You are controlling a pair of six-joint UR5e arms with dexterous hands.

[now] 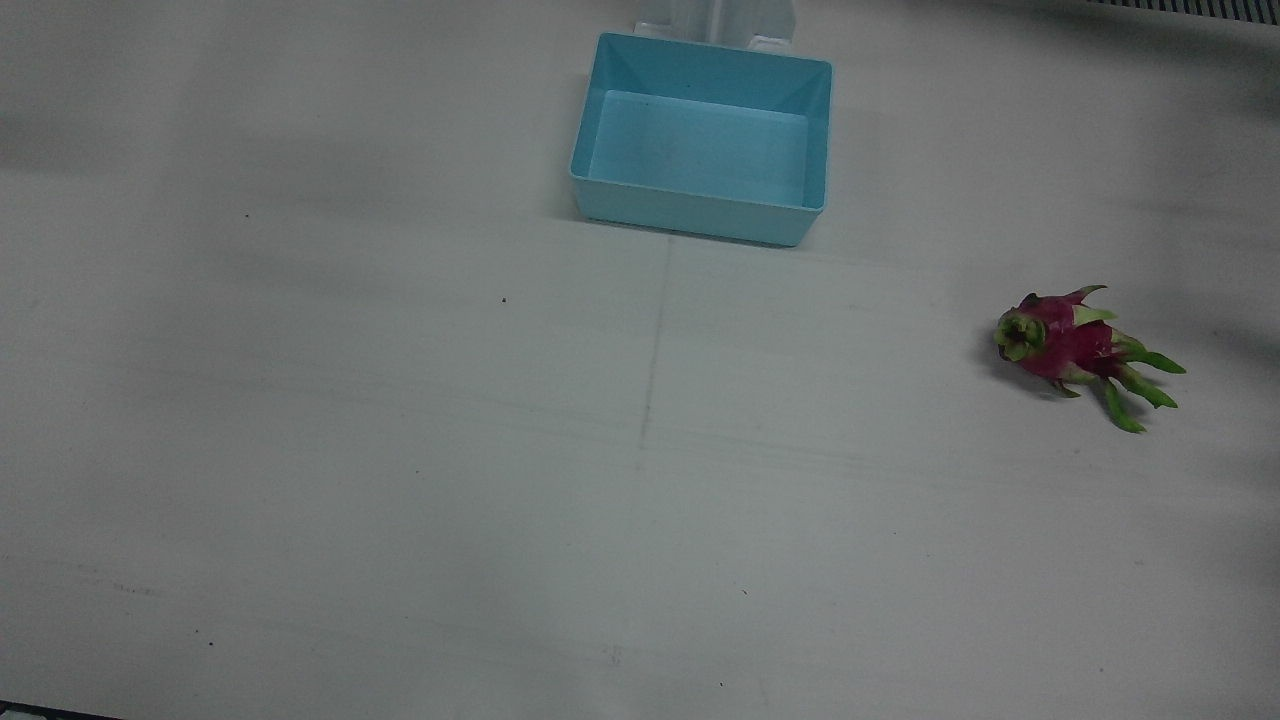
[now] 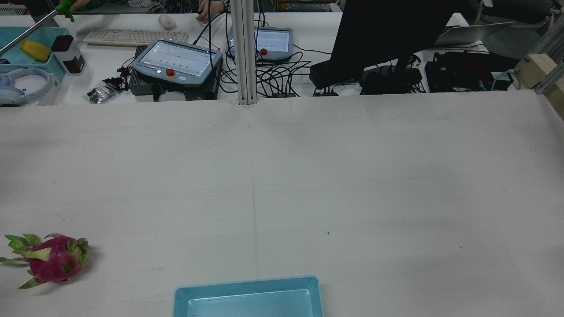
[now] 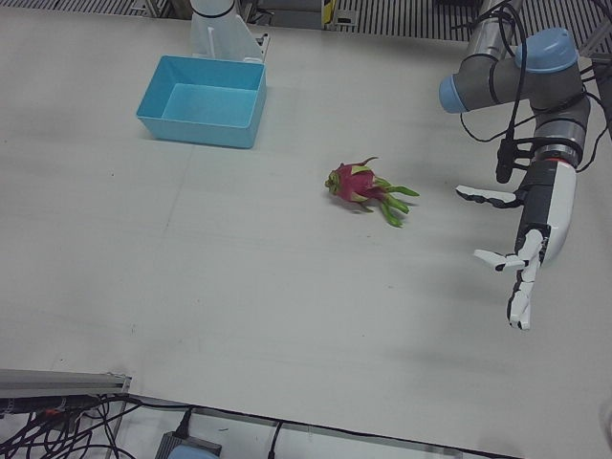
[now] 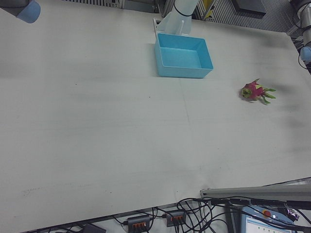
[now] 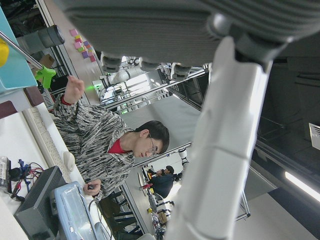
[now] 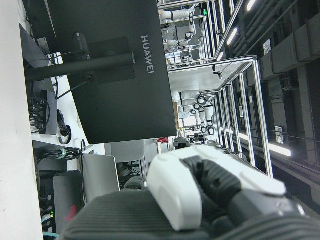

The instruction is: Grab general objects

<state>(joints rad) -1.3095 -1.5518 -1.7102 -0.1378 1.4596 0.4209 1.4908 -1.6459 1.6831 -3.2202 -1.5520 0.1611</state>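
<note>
Needed to bring the left hand [image 3: 524, 251], hanging empty with fingers [image 3: 519, 304] spread wide, slowly over the pink dragon fruit [image 3: 357, 185] lying well apart from the blue bin [image 3: 203, 131], and wrap round its fat middle, not the leaves.

Beyond the white table [image 2: 396, 176], at twelve o'clock in the rear view, stand a black monitor [image 2: 387, 35], two teach pendants [image 2: 176, 61], a keyboard [image 2: 132, 37] and tangled cables [image 2: 282, 75].
</note>
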